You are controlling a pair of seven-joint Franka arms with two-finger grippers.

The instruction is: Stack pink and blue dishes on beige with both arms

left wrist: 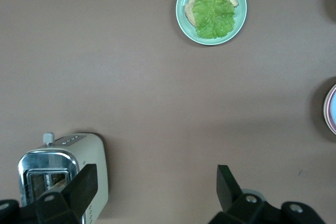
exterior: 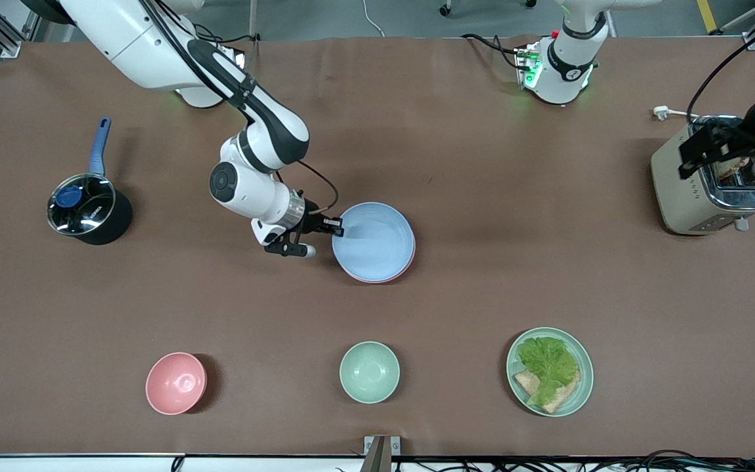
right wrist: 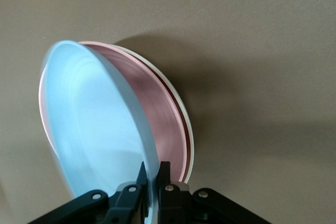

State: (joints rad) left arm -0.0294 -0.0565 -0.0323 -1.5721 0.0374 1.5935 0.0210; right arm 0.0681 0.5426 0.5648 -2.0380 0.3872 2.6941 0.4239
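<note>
1. The right gripper (exterior: 340, 227) is clamping the rim of the blue plate (exterior: 373, 240) at its 9 o'clock edge, mid-table.
2. Only the right wrist view is showing the blue plate (right wrist: 100, 140) tilting up off the pink plate (right wrist: 157, 124), which is lying on the beige plate (right wrist: 188, 135).
3. From the front, the beige plate is hidden.
4. The left gripper (left wrist: 157, 187) is moving, fingers apart, over the toaster (exterior: 698, 190).

Spread left hand (left wrist: 155, 190) above toaster (left wrist: 65, 174), lettuce plate (left wrist: 211, 8)
</note>
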